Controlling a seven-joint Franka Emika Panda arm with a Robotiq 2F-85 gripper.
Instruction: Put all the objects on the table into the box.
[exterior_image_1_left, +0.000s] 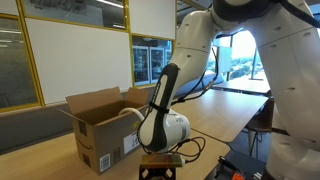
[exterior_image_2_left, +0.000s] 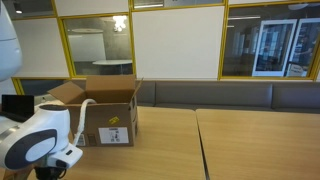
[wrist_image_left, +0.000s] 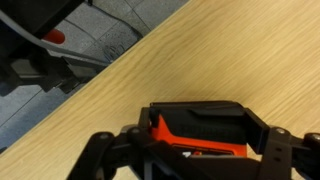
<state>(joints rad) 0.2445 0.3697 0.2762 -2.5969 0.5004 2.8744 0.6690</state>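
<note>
My gripper (wrist_image_left: 203, 118) is low over the light wood table (wrist_image_left: 230, 50), and its two fingers close on the ends of a small black and orange object (wrist_image_left: 195, 138) that rests on the tabletop. In an exterior view the gripper (exterior_image_1_left: 162, 160) is at the near table edge, in front of the brown cardboard box (exterior_image_1_left: 100, 125). The box (exterior_image_2_left: 105, 120) stands open with its flaps up. A bendy white tube (exterior_image_2_left: 86, 108) arcs up out of the box and over its side; it also shows in an exterior view (exterior_image_1_left: 128, 114). No small green-grey item shows.
The table's seam (exterior_image_2_left: 196, 145) runs to the right of the box. A padded bench (exterior_image_2_left: 240, 95) and glass walls lie behind the table. Past the table edge in the wrist view are grey floor and dark gear with a red part (wrist_image_left: 55, 37).
</note>
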